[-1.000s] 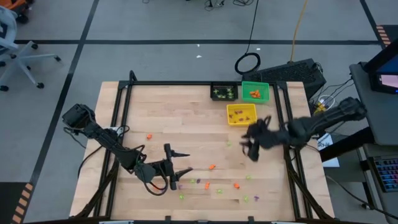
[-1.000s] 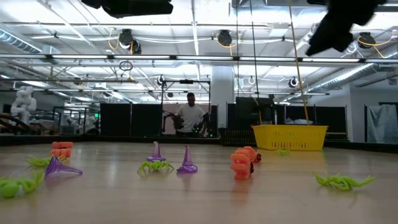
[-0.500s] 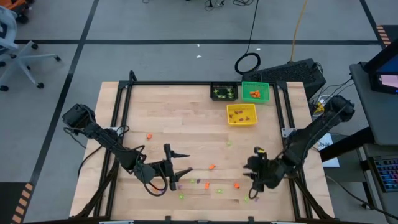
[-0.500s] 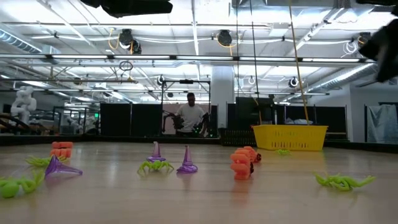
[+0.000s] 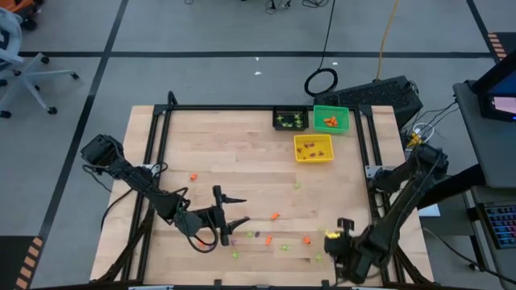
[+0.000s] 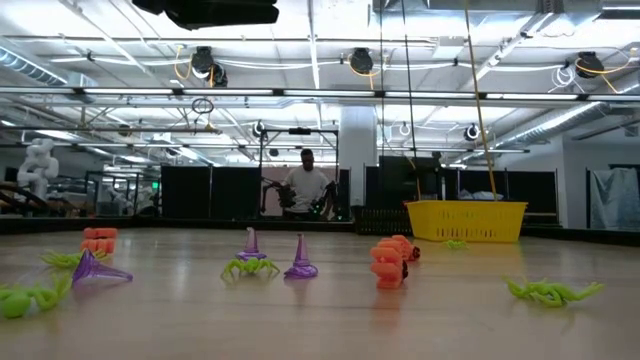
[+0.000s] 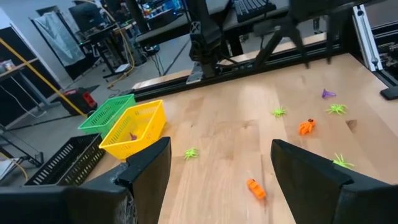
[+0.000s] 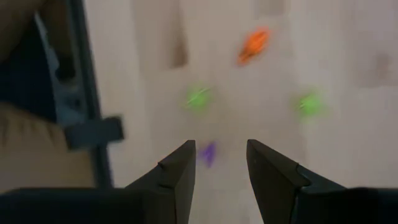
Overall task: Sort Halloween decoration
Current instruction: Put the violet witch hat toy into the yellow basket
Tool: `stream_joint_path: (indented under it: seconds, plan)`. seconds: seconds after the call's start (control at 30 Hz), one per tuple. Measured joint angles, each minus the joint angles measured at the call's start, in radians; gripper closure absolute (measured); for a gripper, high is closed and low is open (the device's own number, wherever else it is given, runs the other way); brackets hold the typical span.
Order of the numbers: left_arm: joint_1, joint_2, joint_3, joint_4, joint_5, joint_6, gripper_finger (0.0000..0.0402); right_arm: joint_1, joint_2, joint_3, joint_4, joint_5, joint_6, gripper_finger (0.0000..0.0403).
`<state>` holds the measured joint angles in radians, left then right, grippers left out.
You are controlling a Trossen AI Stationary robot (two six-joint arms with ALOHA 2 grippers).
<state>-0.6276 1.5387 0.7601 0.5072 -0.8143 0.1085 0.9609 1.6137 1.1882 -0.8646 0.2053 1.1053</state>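
Right gripper (image 8: 217,163), fingers apart and empty, hangs above a purple trinket (image 8: 208,153) near the table's (image 5: 242,161) near right corner, where a slightly misaligned descent could flick it away; left gripper (image 5: 230,219) waits open at front centre.

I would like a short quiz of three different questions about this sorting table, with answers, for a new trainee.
1. True or false: the yellow bin stands right up against the green bin, nearer the table's middle.
2. Which colour of trinket lies just ahead of the right gripper? A orange, B purple, C green.
3. Fill in: the left gripper, jaws open, holds ____.

Key: 1 true. 2 B, the purple trinket. 3 nothing.
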Motion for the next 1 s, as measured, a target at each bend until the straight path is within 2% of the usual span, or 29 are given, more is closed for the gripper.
stream_joint_path:
  seconds: [0.13,0.27,0.77,1.0]
  plan:
    - [0.0,0.0,0.0,0.0,0.0,-0.003,0.0128,0.039,0.091,0.029,0.0,-0.076,-0.01,0.0271]
    - [0.001,0.0,0.0,0.0,0.0,-0.025,0.0128,0.054,0.154,0.029,-0.005,-0.102,-0.014,0.0267]
    - [0.02,0.0,0.0,-0.001,0.001,-0.017,0.0128,0.056,0.23,0.029,-0.002,-0.1,-0.02,0.0249]
    - [0.051,0.0,0.0,0.0,0.056,-0.024,0.0128,0.056,0.229,0.029,-0.003,-0.064,-0.034,0.0252]
